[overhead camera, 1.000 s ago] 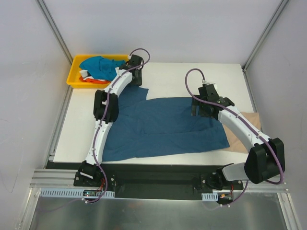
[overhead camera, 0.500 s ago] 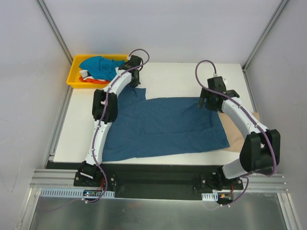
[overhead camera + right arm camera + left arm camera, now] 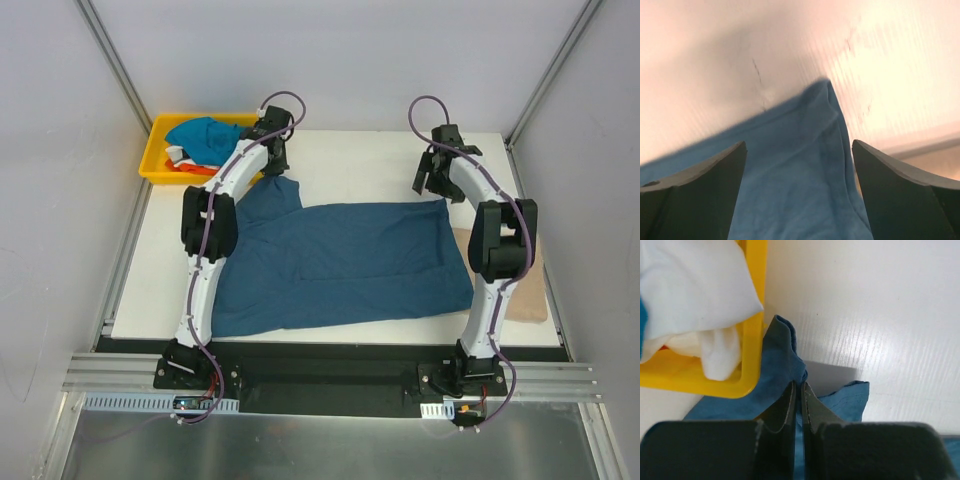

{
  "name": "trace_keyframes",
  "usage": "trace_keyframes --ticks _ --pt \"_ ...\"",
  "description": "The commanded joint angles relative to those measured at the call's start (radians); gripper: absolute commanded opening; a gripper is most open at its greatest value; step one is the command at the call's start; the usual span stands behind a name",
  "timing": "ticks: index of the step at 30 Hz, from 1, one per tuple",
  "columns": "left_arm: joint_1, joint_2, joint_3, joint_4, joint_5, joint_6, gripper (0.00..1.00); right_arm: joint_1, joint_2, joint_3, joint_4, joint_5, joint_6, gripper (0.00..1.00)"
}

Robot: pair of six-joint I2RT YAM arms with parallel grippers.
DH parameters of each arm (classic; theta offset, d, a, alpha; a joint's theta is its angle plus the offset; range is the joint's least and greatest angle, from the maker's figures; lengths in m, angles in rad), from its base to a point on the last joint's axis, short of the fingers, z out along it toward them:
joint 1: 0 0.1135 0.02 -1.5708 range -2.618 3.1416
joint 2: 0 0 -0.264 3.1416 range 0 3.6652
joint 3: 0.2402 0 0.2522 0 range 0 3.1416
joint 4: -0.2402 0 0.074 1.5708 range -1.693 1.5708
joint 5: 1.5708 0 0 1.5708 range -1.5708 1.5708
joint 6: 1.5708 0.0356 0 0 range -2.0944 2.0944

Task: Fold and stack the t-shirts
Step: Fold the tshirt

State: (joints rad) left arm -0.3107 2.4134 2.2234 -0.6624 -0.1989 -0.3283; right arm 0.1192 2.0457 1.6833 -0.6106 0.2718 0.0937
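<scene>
A large dark teal-blue t-shirt (image 3: 340,262) lies spread flat across the middle of the white table. My left gripper (image 3: 274,170) is at its far left corner and is shut on a raised fold of the teal cloth (image 3: 785,352), right next to the yellow tray. My right gripper (image 3: 437,190) hangs open over the shirt's far right corner (image 3: 812,130), with a finger on each side of it and holding nothing. A tan-beige t-shirt (image 3: 528,295) lies partly under the teal shirt's right edge. Bright blue (image 3: 205,138), white (image 3: 690,290) and orange-red (image 3: 190,168) shirts lie bunched in the tray.
The yellow plastic tray (image 3: 152,172) stands at the far left corner of the table, and its rim (image 3: 754,315) is close beside my left fingers. Grey walls and metal posts enclose the table. Bare white table (image 3: 350,165) lies between the two grippers.
My right arm has swung away from the middle to the shirt's far right corner, uncovering the tan shirt. My left gripper has shut on the teal corner and risen a little.
</scene>
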Motion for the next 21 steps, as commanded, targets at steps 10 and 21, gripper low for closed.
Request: trace_keyframes --ticks 10,21 --pt "-0.024 -0.131 -0.073 -0.019 -0.102 -0.02 0.0 -0.038 0.249 0.337 -0.178 0.017 -0.057 0.74" --pt "-0.03 -0.143 -0.094 -0.031 -0.117 -0.044 0.0 -0.053 0.266 0.331 -0.21 0.01 -0.054 0.52"
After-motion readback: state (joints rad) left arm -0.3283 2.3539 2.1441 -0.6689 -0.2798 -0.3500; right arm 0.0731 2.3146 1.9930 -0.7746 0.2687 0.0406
